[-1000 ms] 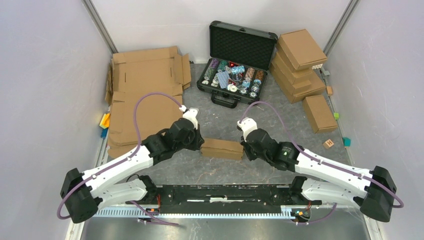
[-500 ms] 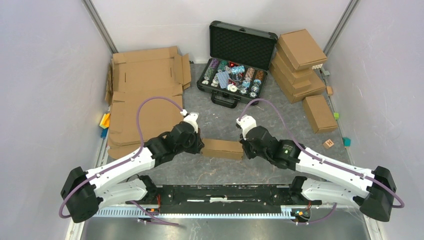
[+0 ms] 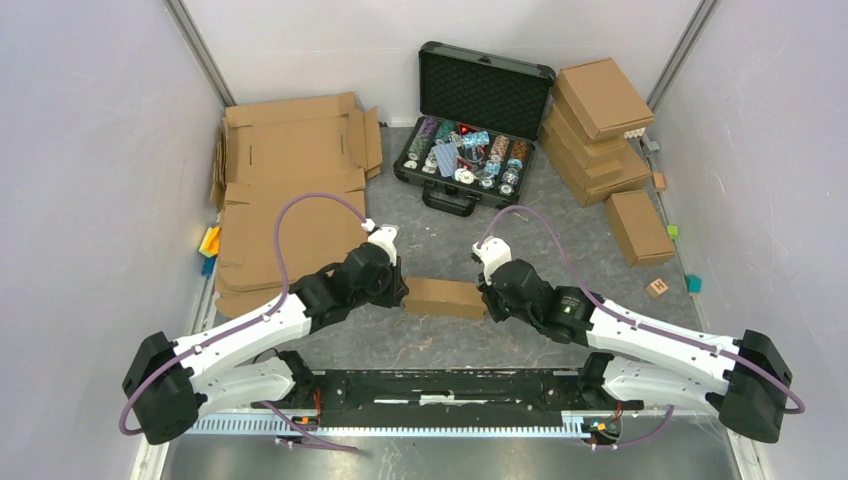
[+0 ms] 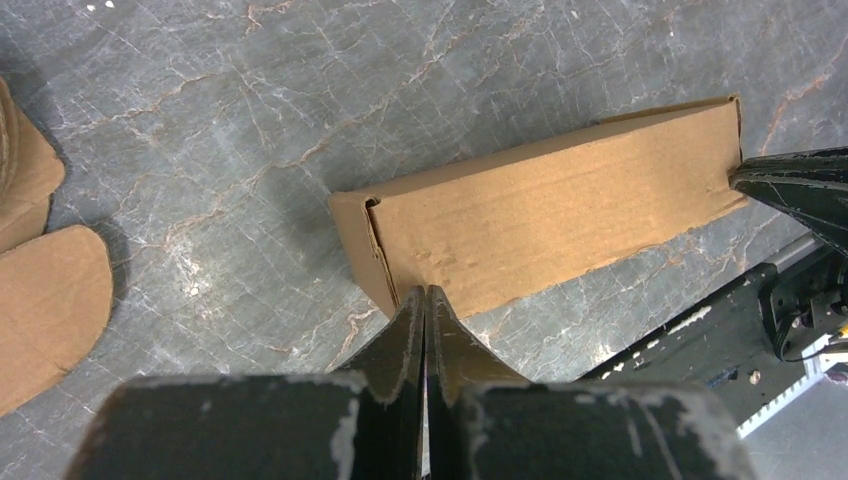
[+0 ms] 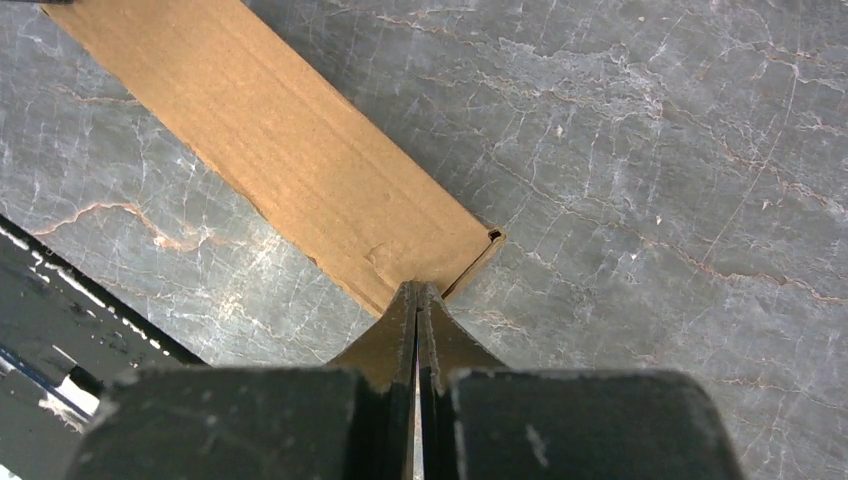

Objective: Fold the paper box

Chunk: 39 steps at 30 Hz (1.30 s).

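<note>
the box [image 3: 445, 297] lies flat near the middle of the table [image 3: 400, 340], a little toward the near edge, with its long axis laid left to right along that edge. it is flanked at both ends: the left gripper [image 4: 427, 300] is set against its left end, the right gripper [image 5: 417, 295] against its right corner. both pairs of fingers are pressed together and nothing is pinched. neither arm is judged nearer.

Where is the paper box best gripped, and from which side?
Probably by its two short ends, squeezed between the tools: left tool from the left, right tool from the right. The paper box lies flat and closed, with no loose flap showing to pinch, and both shut tools sit at those ends.
</note>
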{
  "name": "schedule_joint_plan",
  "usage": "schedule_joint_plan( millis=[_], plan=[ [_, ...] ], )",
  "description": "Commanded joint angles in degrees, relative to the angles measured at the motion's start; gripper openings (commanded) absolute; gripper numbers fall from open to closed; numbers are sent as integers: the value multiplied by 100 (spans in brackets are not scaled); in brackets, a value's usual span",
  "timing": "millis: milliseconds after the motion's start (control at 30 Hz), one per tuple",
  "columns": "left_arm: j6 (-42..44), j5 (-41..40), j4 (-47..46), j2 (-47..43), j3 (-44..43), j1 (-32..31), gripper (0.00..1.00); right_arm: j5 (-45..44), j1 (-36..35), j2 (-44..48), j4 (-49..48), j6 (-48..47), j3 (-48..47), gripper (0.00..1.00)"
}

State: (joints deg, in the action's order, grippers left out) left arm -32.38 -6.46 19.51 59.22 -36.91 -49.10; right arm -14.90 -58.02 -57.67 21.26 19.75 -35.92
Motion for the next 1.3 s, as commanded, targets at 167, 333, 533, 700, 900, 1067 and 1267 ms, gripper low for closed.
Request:
schedule_joint_plan(
  millis=[167, 333, 533, 700, 900, 1067, 1267],
  plan=[
    [11, 115, 30, 93, -290, 15, 2, -263, 17, 4, 323, -107, -261, 0],
    [188, -42, 452, -87, -769, 19, 4, -291, 10, 11, 571, -310, -897, 0],
    [214, -127, 435, 10, -732, 28, 4, -363, 10, -115, 451, -323, -740, 0],
    [8, 181, -17, 169, -235, 24, 4, -108, 10, -262, 234, -168, -262, 0],
    [-111, 727, 177, 105, -45, 19, 4, 502, 10, -41, 159, -20, -15, 0],
    [-120, 1163, 753, -174, -57, -3, 4, 1452, 1, 166, 116, 170, 268, 0],
    [-343, 1471, 907, -363, 303, -146, 4, 1589, -16, 424, 163, 323, 692, 0]
  ],
)
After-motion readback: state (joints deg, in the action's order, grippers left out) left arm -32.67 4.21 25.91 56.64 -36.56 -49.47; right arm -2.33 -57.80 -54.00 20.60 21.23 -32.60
